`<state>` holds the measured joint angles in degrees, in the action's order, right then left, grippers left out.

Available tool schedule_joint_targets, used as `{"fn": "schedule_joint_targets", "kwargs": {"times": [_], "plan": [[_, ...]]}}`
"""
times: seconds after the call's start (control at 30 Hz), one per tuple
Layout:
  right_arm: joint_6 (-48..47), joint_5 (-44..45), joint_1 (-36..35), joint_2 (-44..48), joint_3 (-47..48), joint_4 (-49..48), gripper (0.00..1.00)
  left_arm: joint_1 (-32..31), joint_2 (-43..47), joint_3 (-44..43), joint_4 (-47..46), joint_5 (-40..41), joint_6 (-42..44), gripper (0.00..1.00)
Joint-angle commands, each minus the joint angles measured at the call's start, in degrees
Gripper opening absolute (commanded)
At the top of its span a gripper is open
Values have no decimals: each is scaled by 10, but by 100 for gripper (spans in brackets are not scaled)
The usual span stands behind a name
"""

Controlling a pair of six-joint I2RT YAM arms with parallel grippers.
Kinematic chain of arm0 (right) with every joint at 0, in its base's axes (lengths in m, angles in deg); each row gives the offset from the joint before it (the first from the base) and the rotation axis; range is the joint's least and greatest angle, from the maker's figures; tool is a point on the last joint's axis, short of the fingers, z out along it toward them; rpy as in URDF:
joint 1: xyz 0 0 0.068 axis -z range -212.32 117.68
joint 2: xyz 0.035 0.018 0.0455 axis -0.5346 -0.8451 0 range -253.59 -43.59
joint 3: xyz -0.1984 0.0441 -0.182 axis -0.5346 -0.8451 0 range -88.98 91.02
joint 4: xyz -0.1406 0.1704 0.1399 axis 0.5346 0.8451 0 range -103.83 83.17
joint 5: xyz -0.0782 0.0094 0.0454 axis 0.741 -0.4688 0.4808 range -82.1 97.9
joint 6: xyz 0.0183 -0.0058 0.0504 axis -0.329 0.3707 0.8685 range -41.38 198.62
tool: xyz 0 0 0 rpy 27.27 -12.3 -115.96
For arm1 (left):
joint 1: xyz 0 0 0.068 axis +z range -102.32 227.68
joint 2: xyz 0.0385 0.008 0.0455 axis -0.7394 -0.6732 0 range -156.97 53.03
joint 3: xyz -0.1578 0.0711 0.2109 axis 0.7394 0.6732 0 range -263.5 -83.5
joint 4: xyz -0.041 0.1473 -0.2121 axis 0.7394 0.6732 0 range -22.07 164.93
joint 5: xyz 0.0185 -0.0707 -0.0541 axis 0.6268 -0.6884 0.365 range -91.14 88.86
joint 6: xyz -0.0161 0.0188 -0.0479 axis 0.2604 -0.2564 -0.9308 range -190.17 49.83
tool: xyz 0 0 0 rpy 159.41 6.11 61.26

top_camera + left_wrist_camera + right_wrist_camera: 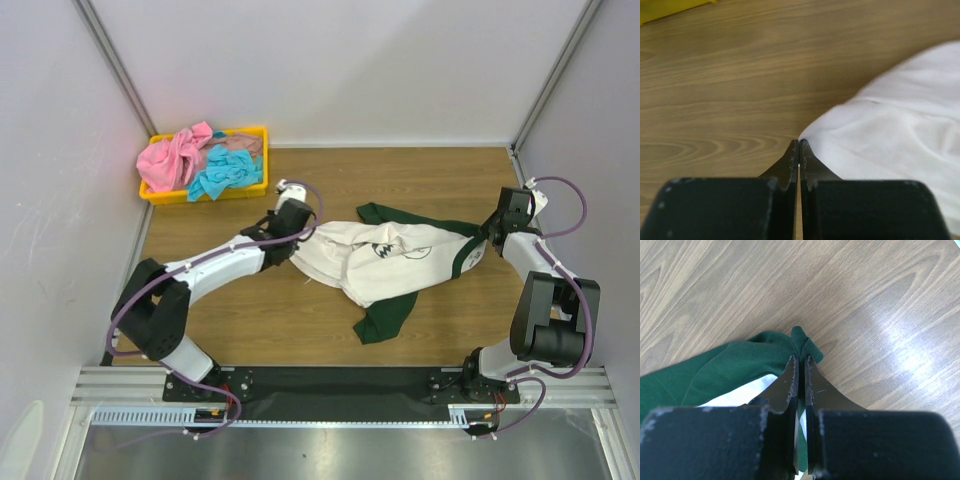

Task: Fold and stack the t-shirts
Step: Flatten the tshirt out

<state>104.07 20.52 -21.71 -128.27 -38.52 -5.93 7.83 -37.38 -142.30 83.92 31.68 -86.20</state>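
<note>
I'm gripping the white t-shirt [390, 262], crumpled mid-table, at both ends. The left gripper [799, 144] is clamping tight at its white hem and the right gripper [800, 360] is pinching the green sleeve [715, 372]. Spreading comes next, I'm guessing: pull the arms apart evenly, stay low, and stop once taut so the thin pinches don't slip. The other t-shirts [205, 160] are sitting in the yellow tray [250, 188].
</note>
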Motion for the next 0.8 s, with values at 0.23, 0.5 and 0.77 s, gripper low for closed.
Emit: {"fn": "schedule_joint_targets", "kwargs": {"times": [0.23, 0.5, 0.77], "plan": [[-2, 15, 4, 0, 20, -7, 0, 98, 24, 34, -70, -28, 3, 0], [-16, -2, 4, -19, 46, 4, 0, 102, 9, 33, -78, -59, 6, 9], [-51, -87, -4, -15, 109, 79, 46, 102, 43, 32, -47, -69, -16, 75]]}}
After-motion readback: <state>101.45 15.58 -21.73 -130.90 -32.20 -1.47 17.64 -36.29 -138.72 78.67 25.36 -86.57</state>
